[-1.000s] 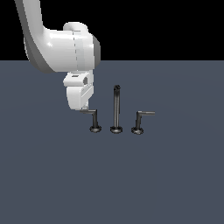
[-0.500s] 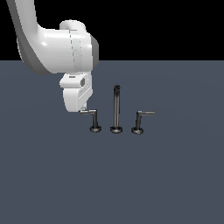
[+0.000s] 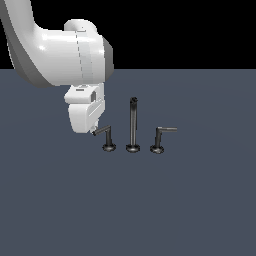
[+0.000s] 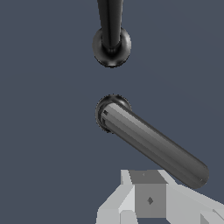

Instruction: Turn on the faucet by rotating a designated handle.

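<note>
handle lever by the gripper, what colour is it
Dark grey metal with a light sheen; the handle shows best in the wrist view.

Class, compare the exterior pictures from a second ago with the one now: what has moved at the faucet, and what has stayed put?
The arm has shifted toward the exterior view's left, and its gripper sits by the tip of the handle. The handle's arm, level before, now slopes down toward its tip, so it seems to have turned a little. The spout post, the other handle and all three bases have not moved.
</note>
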Tool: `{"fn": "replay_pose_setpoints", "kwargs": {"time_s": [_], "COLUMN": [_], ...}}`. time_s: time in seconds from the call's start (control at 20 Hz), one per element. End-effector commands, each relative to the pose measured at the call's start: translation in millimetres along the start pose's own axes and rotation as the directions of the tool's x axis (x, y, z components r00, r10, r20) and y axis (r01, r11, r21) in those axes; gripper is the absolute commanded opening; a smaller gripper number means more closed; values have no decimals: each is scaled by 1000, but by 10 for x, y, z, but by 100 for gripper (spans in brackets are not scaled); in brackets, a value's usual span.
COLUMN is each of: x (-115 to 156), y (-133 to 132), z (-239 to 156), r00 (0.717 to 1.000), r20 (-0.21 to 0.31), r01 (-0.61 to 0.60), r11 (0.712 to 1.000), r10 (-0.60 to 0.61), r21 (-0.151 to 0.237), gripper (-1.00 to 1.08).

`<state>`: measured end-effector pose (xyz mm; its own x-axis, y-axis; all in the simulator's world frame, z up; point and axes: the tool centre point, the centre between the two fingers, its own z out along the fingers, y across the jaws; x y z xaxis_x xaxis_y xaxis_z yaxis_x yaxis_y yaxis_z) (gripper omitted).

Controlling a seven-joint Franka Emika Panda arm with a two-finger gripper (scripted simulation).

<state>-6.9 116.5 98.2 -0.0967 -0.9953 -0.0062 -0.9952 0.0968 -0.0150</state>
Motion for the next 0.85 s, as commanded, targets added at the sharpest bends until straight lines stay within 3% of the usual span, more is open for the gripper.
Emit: {"fn": "replay_pose_setpoints", "kwargs": {"time_s": [0.0, 0.15, 0.8], "x": [8, 4, 394], "y": [158, 115, 377], "z": [-2, -1, -8], "r00": [1000, 1000, 1000], "r20": [-6, -1, -6], "r01": [6, 4, 7], "r11": [1000, 1000, 1000], "r10": [-6, -4, -7], "r21": [-14, -6, -14], "gripper": [-100, -100, -100]}}
